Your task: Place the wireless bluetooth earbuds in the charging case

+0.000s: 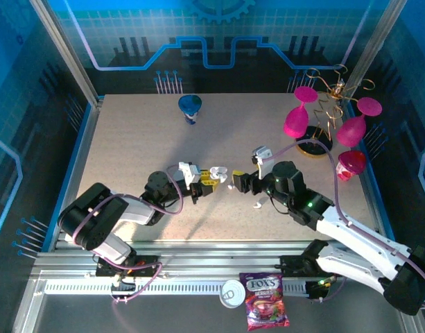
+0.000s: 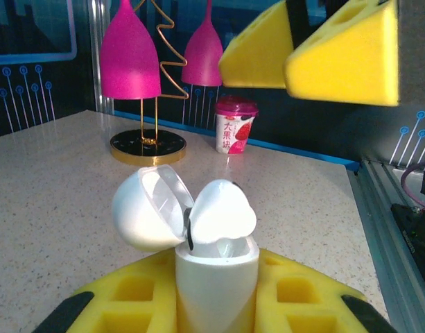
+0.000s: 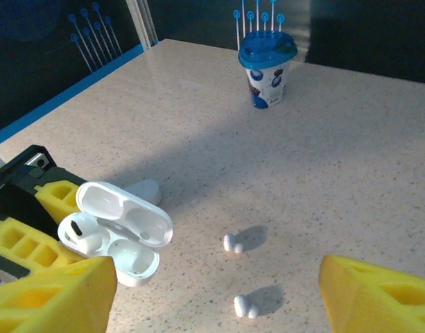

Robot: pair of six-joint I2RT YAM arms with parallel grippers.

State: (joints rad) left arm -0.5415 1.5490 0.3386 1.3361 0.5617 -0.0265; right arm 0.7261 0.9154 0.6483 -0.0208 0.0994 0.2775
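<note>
Finding 1, holding side. The left tool (image 1: 206,179) is pinching the charging case (image 3: 125,246) between its yellow pads. The right wrist view shows the case at lower left of the frame, raised on those pads, with its lid (image 3: 125,208) swung fully back.

Finding 2, contents. One earbud (image 3: 84,239) lies in the bay nearest the left edge of that frame, and the neighbouring bay is vacant. In the left wrist view this earbud stands proud of the case mouth. I judge that it may not be fully home.

Finding 3, working side. The right tool (image 3: 218,277) is spread wide, with its pads at the two lower corners of its own view and nothing between them. In the overhead view it sits just right of the case.

Finding 4, outstanding parts. Two loose earbuds (image 3: 233,243) (image 3: 245,306) lie on the worktop (image 3: 323,152) at lower centre of the right wrist frame, near each other and clear of the case. A rounded white object (image 3: 146,189) rests just behind the lid. It is probably part of the held case, but it is partly hidden.

Assessment. The step in hand appears to be seating the earbud already in the case. The next move calls for the right tool to go to the earbud standing proud in the held case. It must then be settled fully into its bay while the left tool holds the case steady.
</note>
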